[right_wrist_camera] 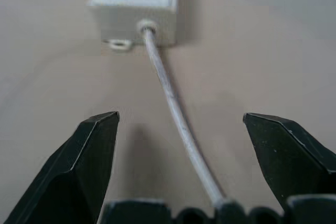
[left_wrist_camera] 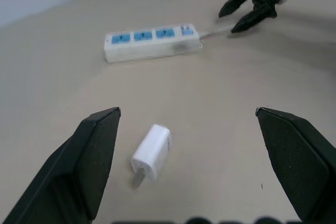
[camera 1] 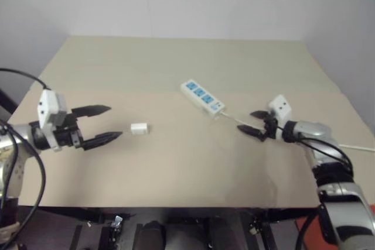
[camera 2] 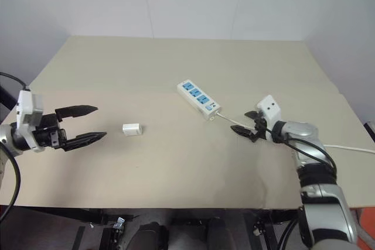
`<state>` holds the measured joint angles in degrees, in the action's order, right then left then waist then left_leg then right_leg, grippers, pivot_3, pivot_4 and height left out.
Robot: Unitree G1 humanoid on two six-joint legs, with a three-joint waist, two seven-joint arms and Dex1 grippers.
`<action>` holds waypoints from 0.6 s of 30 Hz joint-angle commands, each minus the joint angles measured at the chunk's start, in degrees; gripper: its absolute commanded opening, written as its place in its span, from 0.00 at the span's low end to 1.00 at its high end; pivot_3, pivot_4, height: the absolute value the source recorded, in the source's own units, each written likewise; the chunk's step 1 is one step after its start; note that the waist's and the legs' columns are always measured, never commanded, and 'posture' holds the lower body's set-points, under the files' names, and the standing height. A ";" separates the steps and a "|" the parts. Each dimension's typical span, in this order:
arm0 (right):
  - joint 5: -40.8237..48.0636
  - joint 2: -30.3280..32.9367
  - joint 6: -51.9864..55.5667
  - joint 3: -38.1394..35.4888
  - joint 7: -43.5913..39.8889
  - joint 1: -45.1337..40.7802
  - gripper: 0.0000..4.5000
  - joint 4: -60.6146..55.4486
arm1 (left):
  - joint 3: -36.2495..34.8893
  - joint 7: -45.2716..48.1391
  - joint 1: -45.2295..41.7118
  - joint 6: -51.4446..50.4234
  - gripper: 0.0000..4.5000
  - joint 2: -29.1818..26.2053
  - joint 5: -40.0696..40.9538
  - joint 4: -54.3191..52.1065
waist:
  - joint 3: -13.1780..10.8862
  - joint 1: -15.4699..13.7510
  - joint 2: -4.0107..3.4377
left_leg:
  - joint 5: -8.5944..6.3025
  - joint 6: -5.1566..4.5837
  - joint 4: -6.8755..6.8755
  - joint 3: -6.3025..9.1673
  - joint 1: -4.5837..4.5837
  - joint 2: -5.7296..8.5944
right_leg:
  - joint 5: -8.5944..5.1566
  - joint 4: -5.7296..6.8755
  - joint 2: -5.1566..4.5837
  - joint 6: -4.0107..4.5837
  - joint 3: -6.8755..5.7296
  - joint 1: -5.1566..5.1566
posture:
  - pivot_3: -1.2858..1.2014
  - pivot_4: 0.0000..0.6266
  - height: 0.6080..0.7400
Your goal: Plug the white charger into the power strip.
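The white charger (camera 1: pixel 139 128) lies flat on the tan table, a short way in front of my left gripper (camera 1: pixel 108 123), whose fingers are open and empty; the left wrist view has the charger (left_wrist_camera: pixel 151 152) between and just beyond those fingertips. The power strip (camera 1: pixel 202 97) with three blue sockets lies slantwise near the table's middle. Its thin white cord (right_wrist_camera: pixel 176 114) runs from the switch end toward my right gripper (camera 1: pixel 251 122), which is open over the cord, a little short of the strip's end (right_wrist_camera: pixel 135 4).
The tan table (camera 1: pixel 176 62) has wide bare room behind and in front of the strip. The cord (camera 1: pixel 357 147) trails off over the table's right edge. A white wall stands behind the table.
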<state>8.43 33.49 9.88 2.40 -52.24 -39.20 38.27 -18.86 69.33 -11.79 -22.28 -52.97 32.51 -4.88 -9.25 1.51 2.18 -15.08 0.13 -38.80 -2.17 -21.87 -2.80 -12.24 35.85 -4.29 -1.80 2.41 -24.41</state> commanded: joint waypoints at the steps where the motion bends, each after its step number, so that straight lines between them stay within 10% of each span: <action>1: -2.82 -0.64 -2.06 1.08 0.29 -4.07 0.95 6.07 | 0.40 -2.52 0.19 -1.15 1.00 -1.20 -1.02 -4.74 | -0.01 0.04 0.00 | 0.00 0.00 0.00 0.00 -0.01 0.00 | 0.00 0.00 0.00 0.00 0.00 0.00 | 0.52 0.24 1.00; 14: -5.14 -2.24 -9.53 1.66 -3.38 -3.36 0.04 7.80 | 0.26 -3.57 0.65 3.10 1.00 -0.33 -3.02 -4.12 | -0.01 0.94 -0.01 | 0.00 0.00 -0.01 0.01 0.15 -0.01 | 0.01 0.07 0.01 0.01 0.00 0.09 | 0.52 0.24 1.00; 18: -2.13 -2.33 -13.41 0.35 -7.12 0.43 0.00 1.78 | 0.46 -3.32 -0.03 4.26 1.00 -0.32 -3.38 -2.87 | -0.01 1.04 -0.01 | 0.00 0.00 0.01 0.02 0.14 -0.02 | 0.01 0.06 0.03 0.00 0.00 0.08 | 0.52 0.24 1.00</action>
<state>4.02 31.48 -1.53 3.38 -56.84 -39.79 43.44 -17.53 65.84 -10.90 -19.55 -53.03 29.19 -7.76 -9.25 2.55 2.18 -15.08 0.13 -38.79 -2.14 -21.74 -2.83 -12.23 35.90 -4.26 -1.80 2.41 -24.33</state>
